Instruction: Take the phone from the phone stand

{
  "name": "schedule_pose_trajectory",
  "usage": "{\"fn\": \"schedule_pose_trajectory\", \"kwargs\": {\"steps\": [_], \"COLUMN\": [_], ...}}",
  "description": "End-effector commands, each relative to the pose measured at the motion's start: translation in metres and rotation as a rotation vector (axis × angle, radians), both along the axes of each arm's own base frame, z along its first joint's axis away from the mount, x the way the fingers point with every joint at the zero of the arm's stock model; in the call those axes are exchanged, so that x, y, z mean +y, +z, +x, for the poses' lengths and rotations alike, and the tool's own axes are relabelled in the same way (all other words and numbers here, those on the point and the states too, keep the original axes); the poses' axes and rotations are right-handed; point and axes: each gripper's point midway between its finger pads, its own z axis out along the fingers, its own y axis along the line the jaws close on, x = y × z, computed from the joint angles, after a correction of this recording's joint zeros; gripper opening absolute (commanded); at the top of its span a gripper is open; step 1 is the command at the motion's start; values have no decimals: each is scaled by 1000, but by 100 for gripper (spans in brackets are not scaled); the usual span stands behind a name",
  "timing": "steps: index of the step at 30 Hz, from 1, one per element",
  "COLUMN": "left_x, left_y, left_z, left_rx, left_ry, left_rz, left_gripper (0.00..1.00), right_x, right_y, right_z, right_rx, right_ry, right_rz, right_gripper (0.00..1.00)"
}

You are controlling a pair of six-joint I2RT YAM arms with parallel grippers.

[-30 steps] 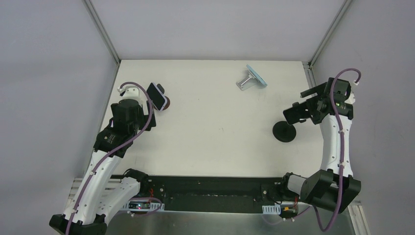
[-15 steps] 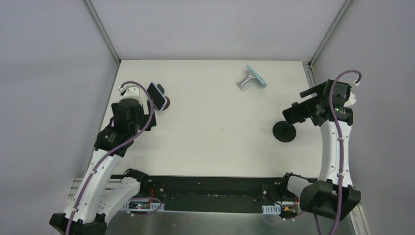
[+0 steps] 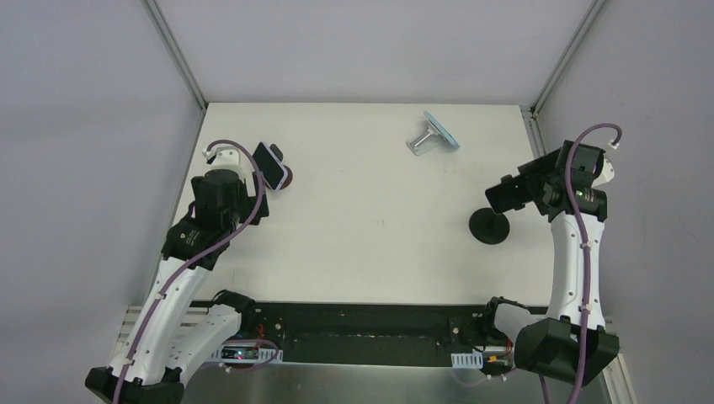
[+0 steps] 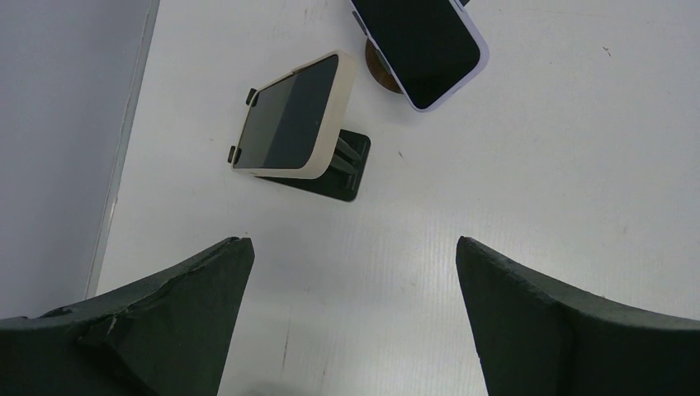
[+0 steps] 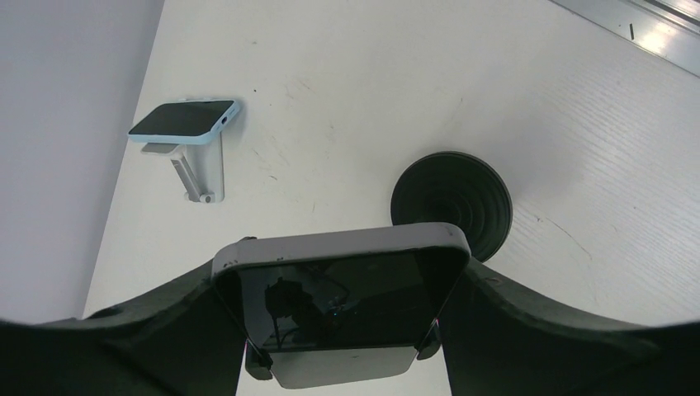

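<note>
My right gripper (image 5: 342, 307) is shut on a grey-cased phone (image 5: 340, 299) with a dark screen, gripping it by its two long sides. The phone is still on the black round phone stand (image 5: 451, 202), which stands on the table. In the top view the held phone (image 3: 503, 195) is just above and beyond that stand's base. My left gripper (image 4: 351, 245) is open and empty above the table at the far left.
A beige-cased phone (image 4: 290, 115) leans on a black stand (image 4: 334, 172). A lilac phone (image 4: 425, 41) sits on a brown round base (image 3: 285, 178). A light-blue phone (image 3: 440, 130) rests on a silver stand (image 5: 198, 175) at the back.
My right wrist has shifted slightly toward the near side, and its gripper has closed on the phone. The left arm has not moved.
</note>
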Motion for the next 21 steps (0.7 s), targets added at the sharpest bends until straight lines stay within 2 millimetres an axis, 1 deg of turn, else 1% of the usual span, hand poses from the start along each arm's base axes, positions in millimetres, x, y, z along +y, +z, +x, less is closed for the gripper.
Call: {"fn": "schedule_pose_trajectory", "kwargs": {"steps": [1, 2, 5, 8, 10, 14, 19, 21], "left_x": [6, 6, 5, 10, 9, -2, -12, -21], "left_y": [5, 4, 4, 10, 13, 17, 35, 46], "left_z": [1, 1, 2, 3, 3, 4, 5, 6], "left_rx": [-28, -27, -26, -50, -60, -76, -133, -164], "left_ry": [23, 24, 27, 73, 79, 39, 10, -39], "left_rz": [12, 12, 8, -1, -16, -78, -149, -174], "left_gripper": [100, 100, 100, 100, 100, 100, 100, 100], "right_x": [4, 5, 13, 23, 31, 56, 101, 125], "right_y": [7, 8, 15, 32, 43, 64, 81, 87], "right_z": [8, 10, 15, 19, 21, 24, 26, 24], "right_rx": [-43, -48, -66, -94, -122, -182, -225, -241], "right_ry": [40, 52, 115, 174, 213, 294, 443, 525], "right_rz": [-14, -14, -10, -19, -36, -69, -80, -72], "right_gripper": [63, 54, 24, 0, 0, 0, 0, 0]}}
